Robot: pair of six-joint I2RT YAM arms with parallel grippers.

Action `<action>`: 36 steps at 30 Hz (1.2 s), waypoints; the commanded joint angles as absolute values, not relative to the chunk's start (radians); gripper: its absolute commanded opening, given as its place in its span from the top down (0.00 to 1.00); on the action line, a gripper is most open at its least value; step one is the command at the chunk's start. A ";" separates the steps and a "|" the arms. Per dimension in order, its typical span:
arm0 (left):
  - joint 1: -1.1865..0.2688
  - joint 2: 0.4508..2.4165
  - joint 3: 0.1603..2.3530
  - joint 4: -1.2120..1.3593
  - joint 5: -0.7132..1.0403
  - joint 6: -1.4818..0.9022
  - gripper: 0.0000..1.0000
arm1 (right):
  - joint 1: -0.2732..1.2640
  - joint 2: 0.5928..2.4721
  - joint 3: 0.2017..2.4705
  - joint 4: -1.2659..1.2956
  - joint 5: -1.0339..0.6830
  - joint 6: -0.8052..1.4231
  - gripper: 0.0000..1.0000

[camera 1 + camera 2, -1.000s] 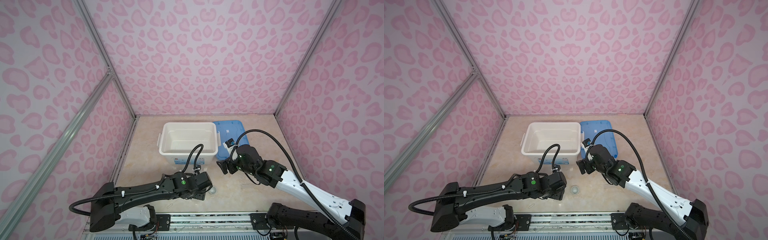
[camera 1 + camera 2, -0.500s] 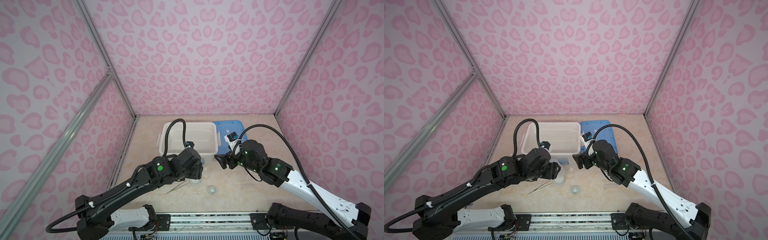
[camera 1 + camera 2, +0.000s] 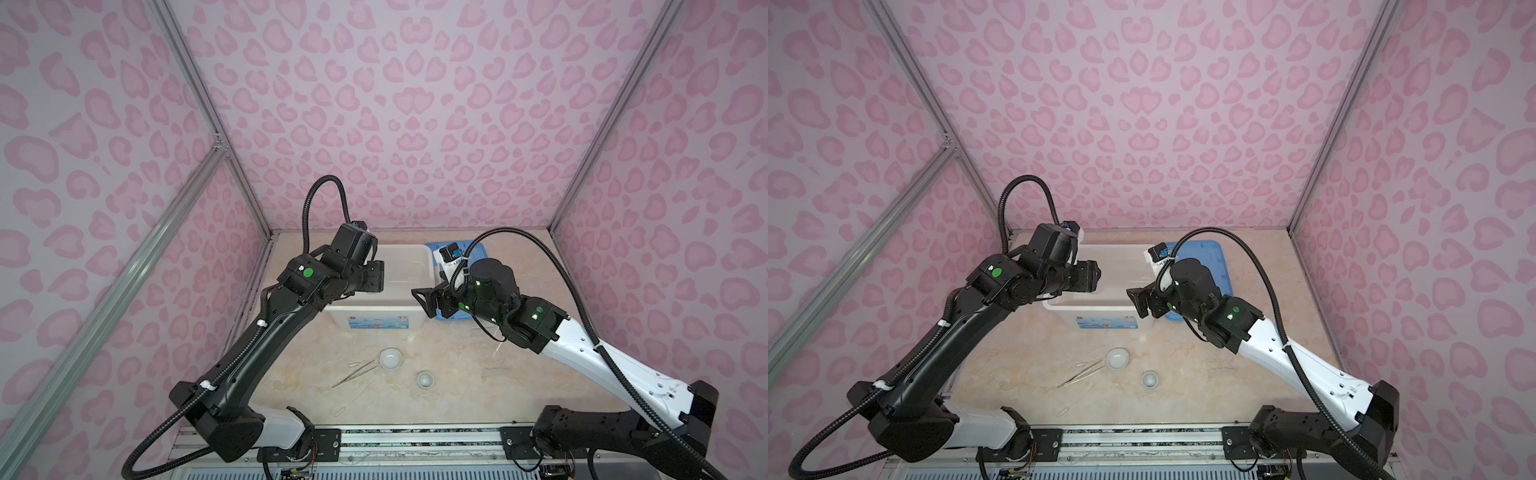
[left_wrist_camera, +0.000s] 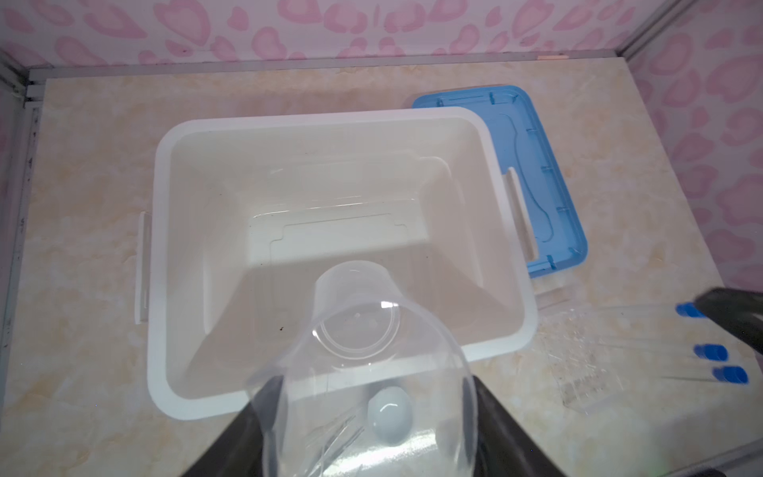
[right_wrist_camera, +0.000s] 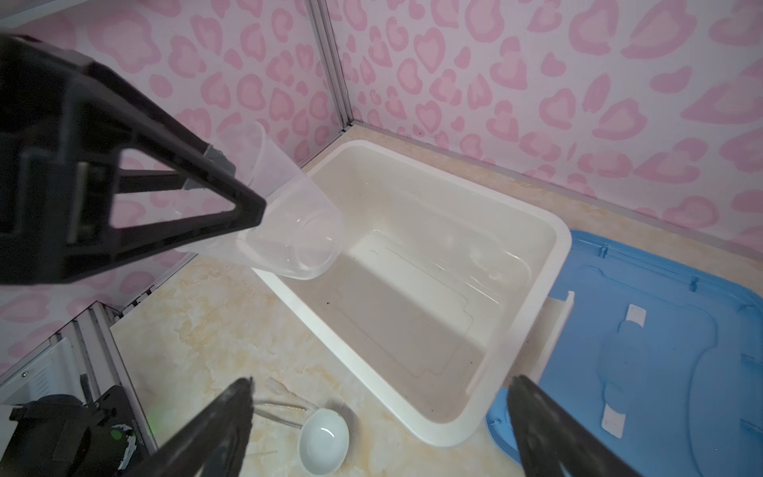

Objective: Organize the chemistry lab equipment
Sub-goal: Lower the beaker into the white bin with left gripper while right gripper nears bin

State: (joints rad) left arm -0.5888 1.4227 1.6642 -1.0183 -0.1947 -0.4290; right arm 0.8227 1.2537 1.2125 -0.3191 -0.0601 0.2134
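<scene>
My left gripper (image 4: pixel 367 409) is shut on the clear beaker (image 4: pixel 359 351), one finger on each side of it. It holds the beaker tilted, mouth up, over the near left part of the white bin (image 4: pixel 330 115). The right wrist view shows that beaker (image 5: pixel 289 223) above the bin's rim (image 5: pixel 454 181). My right gripper (image 5: pixel 382 384) hangs open and empty by the bin's front right corner (image 3: pixel 428 301). On the table in front lie a larger round dish (image 3: pixel 391 358), a smaller dish (image 3: pixel 425 379) and thin metal tweezers (image 3: pixel 353 374). Three blue-capped tubes (image 4: pixel 710 352) lie right of the bin.
The flat blue lid (image 3: pixel 478 249) lies behind and to the right of the bin, partly under it. A clear plastic piece (image 4: pixel 578 363) rests beside the tubes. Pink patterned walls close in the table on three sides.
My left gripper has risen from the front of the table and travelled back to above the bin. My right gripper has shifted slightly towards the bin and stayed open.
</scene>
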 commanded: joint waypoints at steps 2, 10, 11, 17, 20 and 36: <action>-0.485 1.490 1.645 -0.948 -0.169 -0.390 0.33 | 0.822 1.344 1.284 -0.305 0.029 0.226 0.04; -0.419 1.667 1.633 -0.872 -0.223 -0.398 0.37 | 0.818 1.469 1.353 -0.260 0.038 0.221 0.05; -0.419 1.685 1.634 -0.861 -0.230 -0.400 0.36 | 0.818 1.477 1.352 -0.250 0.036 0.222 0.05; -0.383 1.762 1.620 -0.777 -0.224 -0.398 0.38 | 0.801 1.517 1.348 -0.228 0.016 0.235 0.05; -0.364 1.791 1.614 -0.746 -0.212 -0.387 0.39 | 0.798 1.525 1.339 -0.216 0.015 0.232 0.05; -0.332 1.867 1.553 -0.655 -0.191 -0.376 0.35 | 0.770 1.568 1.320 -0.187 -0.011 0.237 0.06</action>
